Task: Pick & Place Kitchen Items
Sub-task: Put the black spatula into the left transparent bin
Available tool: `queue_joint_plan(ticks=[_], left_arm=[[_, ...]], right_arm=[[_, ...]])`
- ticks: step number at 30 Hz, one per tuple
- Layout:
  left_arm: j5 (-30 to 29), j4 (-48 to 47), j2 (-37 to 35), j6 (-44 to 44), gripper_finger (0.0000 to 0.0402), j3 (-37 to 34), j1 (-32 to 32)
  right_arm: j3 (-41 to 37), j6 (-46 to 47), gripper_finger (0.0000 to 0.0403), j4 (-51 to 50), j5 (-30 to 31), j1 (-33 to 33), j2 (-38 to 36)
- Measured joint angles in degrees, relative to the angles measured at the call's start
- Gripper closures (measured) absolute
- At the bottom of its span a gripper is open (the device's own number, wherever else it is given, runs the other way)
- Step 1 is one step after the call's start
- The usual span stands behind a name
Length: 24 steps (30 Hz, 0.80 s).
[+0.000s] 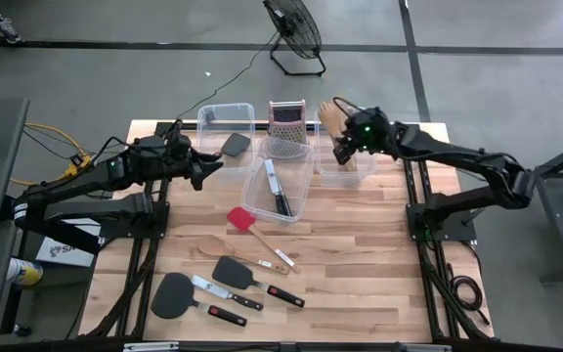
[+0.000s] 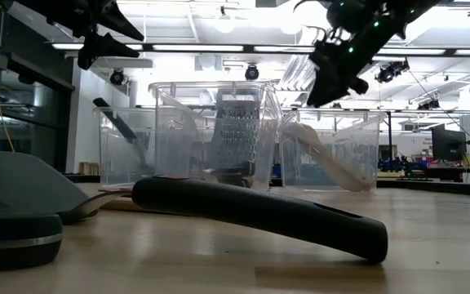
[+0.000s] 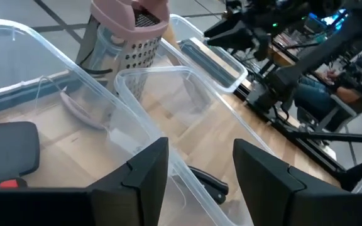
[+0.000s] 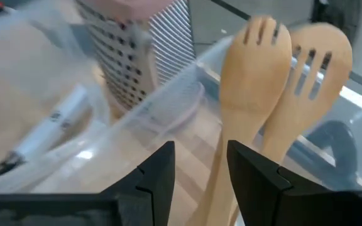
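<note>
Sorting run in progress. Three clear bins are sitting along the far edge of the counter (image 1: 360,264), with the box grater (image 1: 286,119) standing just behind the middle one.

The right end effector (image 1: 344,149) is hovering over the right bin (image 1: 345,174); its fingers are standing apart with nothing between them. Two wooden forks (image 4: 275,94) are leaning upright against that bin's wall, tines up, so the pale wooden items appear to be going here.

The left end effector (image 1: 203,168) is hanging beside the left bin (image 1: 225,123), fingers likewise spread and empty. A black spatula (image 1: 235,145) is lying inside that bin. The middle bin (image 1: 280,191) is holding a black-handled knife (image 1: 278,189). Judgement: one bin per utensil type.

Still waiting on the bare counter near the front: the red spatula (image 1: 241,219), a wooden spoon (image 1: 225,246), two black spatulas (image 1: 235,272), and one knife (image 1: 225,290). These are lying close together, partly crossing, which may be complicating a clean grasp.

Judgement: roughly a third done; either arm will be needing to travel back toward the front cluster next.
</note>
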Motion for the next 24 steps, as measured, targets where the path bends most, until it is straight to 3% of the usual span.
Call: queue_joint_plan(ticks=[12,24], left_arm=[[-2.29,0.39,0.02,-4.96,0.0225,0.00,-0.01],[7.50,-2.90,1.00,-8.44,0.0235,1.00,-0.41]], right_arm=[[0.00,-5.28,0.0266,-0.93,-12.95,-4.84,-9.43],[0.00,-7.63,0.0266,-7.34,-14.74,-5.14,-16.39]])
